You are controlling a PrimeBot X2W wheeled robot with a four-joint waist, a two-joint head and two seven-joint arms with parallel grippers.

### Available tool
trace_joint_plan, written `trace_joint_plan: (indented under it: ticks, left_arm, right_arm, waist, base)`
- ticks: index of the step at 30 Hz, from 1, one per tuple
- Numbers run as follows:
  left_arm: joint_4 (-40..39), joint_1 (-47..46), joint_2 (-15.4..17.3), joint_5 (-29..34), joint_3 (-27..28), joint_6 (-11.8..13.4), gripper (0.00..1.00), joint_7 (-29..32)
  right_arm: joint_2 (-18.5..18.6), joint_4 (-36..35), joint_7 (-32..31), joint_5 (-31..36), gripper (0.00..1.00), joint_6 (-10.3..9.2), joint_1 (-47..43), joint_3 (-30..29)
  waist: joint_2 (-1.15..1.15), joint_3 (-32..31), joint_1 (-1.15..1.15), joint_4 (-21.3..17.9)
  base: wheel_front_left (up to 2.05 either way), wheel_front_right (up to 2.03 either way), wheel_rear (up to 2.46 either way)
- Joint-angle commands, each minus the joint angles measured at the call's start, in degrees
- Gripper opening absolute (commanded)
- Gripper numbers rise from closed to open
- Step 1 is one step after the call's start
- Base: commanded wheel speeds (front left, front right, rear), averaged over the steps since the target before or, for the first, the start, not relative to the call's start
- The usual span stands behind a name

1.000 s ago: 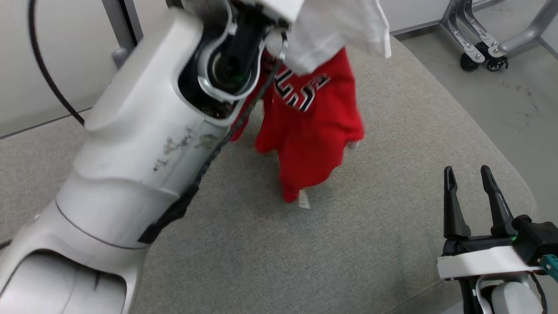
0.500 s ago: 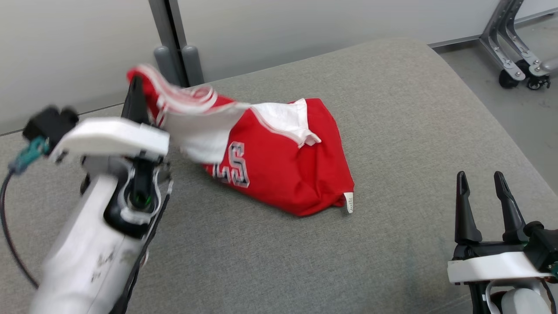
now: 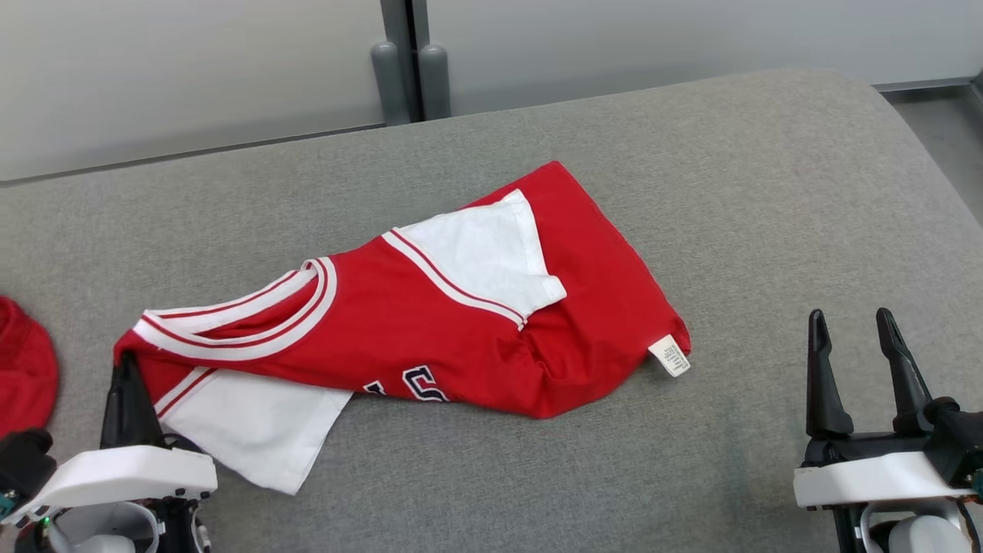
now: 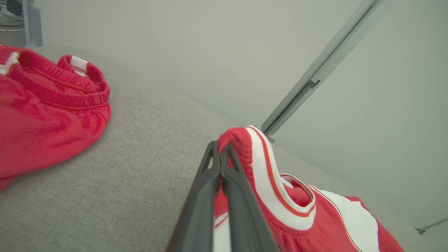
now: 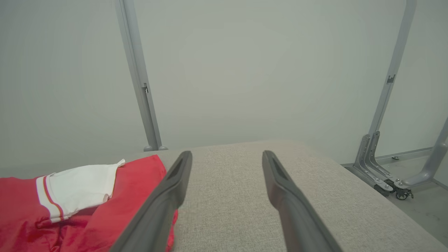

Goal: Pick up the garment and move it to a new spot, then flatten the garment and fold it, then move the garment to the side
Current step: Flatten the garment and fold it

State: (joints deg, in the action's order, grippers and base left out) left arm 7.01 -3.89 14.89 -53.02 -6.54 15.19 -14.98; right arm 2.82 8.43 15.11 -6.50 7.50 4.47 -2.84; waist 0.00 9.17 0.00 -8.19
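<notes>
The counter [image 3: 768, 192] before me is covered in grey woven cloth, and its far right corner is rounded. At the counter's left end lies a pair of red shorts [image 3: 23, 369], crumpled, the gathered elastic waistband turned up with a white label [image 4: 77, 63] showing inside it. Behind the counter's far edge stands a grey metal post [image 3: 407, 54] with two rounded grey stubs [image 3: 434, 77] at its foot, set against a pale grey wall [image 3: 192, 69]. Past the counter's right end is a grey floor [image 3: 941, 130], where a metal frame on small castors [image 5: 381, 171] stands below a second slim upright [image 5: 395, 70].
</notes>
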Motion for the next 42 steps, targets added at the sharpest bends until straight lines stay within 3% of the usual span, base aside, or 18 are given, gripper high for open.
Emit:
trace_joint_plan:
  ticks: [1, 3, 4, 5, 10, 14, 18, 20, 24, 27, 33, 42]
  left_arm:
    - [-0.28, 0.13, 0.33, 1.75, 0.92, 0.23, 0.00, -0.29]
    - [-0.05, 1.14, -0.73, 5.51, 1.73, 0.47, 0.02, -0.27]
    - [0.10, 1.31, -0.74, 7.87, 2.10, 0.76, 0.38, -0.28]
    - [0.24, 1.30, -0.53, 10.03, 2.45, 1.19, 1.00, -0.29]
    - [-2.70, 1.47, 1.55, 24.41, 4.20, 4.73, 1.00, -0.29]
    - [-6.77, -1.54, 4.93, 37.27, -0.83, 6.45, 1.00, -0.22]
    - [-5.45, -10.05, 5.43, 43.12, -10.41, 0.46, 1.00, 2.55]
    - [-2.71, -15.75, 3.11, 44.96, -15.32, -2.34, 1.00, 5.60]
    - [9.11, -28.15, -0.89, 48.48, -23.05, -8.19, 1.00, 10.70]
    - [19.52, -36.67, -4.18, 51.06, -26.82, -11.15, 1.00, 12.19]
    - [36.49, -48.64, -8.29, 54.77, -31.81, -15.07, 1.00, 10.87]
    - [52.30, -57.42, -11.15, 58.29, -37.22, -15.84, 1.00, 6.68]
  right_arm:
    - [0.13, -0.22, 0.07, 0.26, 1.00, -0.02, -0.40, 0.15]
    - [0.14, -0.15, 0.07, 0.67, 1.00, -0.02, -0.21, 0.51]
    - [0.15, -0.10, 0.07, 0.75, 1.00, -0.02, -0.15, 0.62]
    - [0.15, -0.09, 0.07, 0.73, 1.00, -0.02, -0.12, 0.77]
    - [0.16, -0.15, 0.07, 1.15, 1.00, -0.02, -0.06, 1.01]
    - [0.12, 0.12, 0.07, 1.27, 1.00, -0.02, -0.59, 0.98]
    - [0.14, 0.28, 0.07, 1.58, 1.00, -0.02, -0.08, 1.49]
    - [0.12, 0.21, 0.07, 1.60, 1.00, -0.02, 0.83, 2.03]
    - [0.10, -0.05, 0.07, 1.53, 1.00, -0.02, 3.16, 3.57]
    - [0.16, -0.45, 0.07, 1.36, 1.00, -0.03, 4.77, 4.31]
    - [0.12, -0.74, 0.07, 1.20, 1.00, -0.03, 6.65, 4.10]
    - [0.12, -0.80, 0.07, 0.51, 1.00, -0.03, 8.26, 4.39]
  waist:
    - [0.00, 0.12, 0.00, 0.83]
    - [0.00, 0.04, 0.00, 1.17]
    - [0.00, 0.00, 0.00, 1.23]
    - [0.00, -0.02, 0.00, 1.23]
    - [0.00, 0.13, 0.00, 0.57]
    - [0.00, 0.62, 0.00, 0.26]
    - [0.00, 1.82, 0.00, 0.24]
    - [0.00, 2.79, 0.00, -0.07]
    - [0.00, 5.75, 0.00, -1.17]
    - [0.00, 8.38, 0.00, -2.46]
    - [0.00, 13.14, 0.00, -4.35]
    - [0.00, 15.88, 0.00, -5.91]
  base:
    - [0.00, 0.00, 0.00]
    - [0.00, 0.00, 0.00]
    - [0.00, 0.00, 0.00]
    - [0.00, 0.00, 0.00]
    - [0.00, 0.00, 0.00]
    - [0.00, 0.00, 0.00]
    - [0.00, 0.00, 0.00]
    - [0.00, 0.00, 0.00]
    - [0.00, 0.00, 0.00]
    - [0.00, 0.00, 0.00]
    - [0.00, 0.00, 0.00]
    - [0.00, 0.00, 0.00]
